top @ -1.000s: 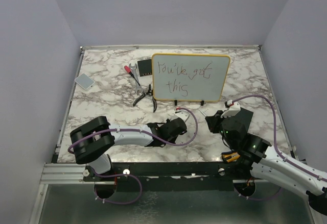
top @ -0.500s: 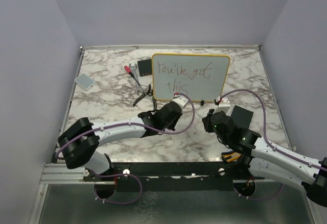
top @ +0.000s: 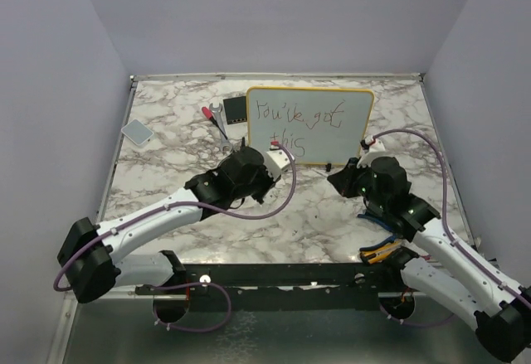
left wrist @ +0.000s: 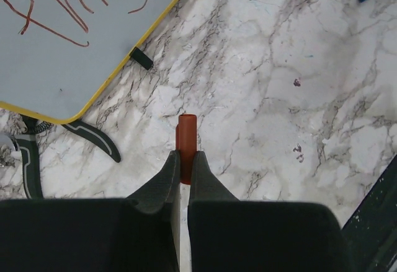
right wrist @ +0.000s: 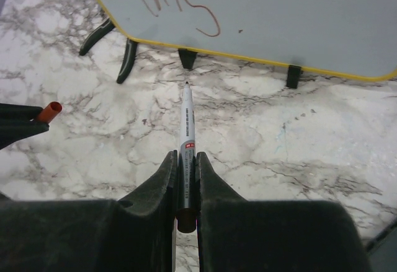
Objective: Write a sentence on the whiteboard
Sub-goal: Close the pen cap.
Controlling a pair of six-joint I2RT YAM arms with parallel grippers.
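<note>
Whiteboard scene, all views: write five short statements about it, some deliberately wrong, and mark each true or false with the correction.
1. The right claw is shut on a white marker pen with its tip bare. True.
2. The left claw is open and empty. False: it is shut on a small red tubular cap.
3. The pen's tip touches the large yellow-framed white whiteboard. False: it is apart from the board, over the marble tabletop.
4. The handwritten sentence fills two lines. True.
5. Black-handled pliers lie on the marble beside a board corner. True.
</note>
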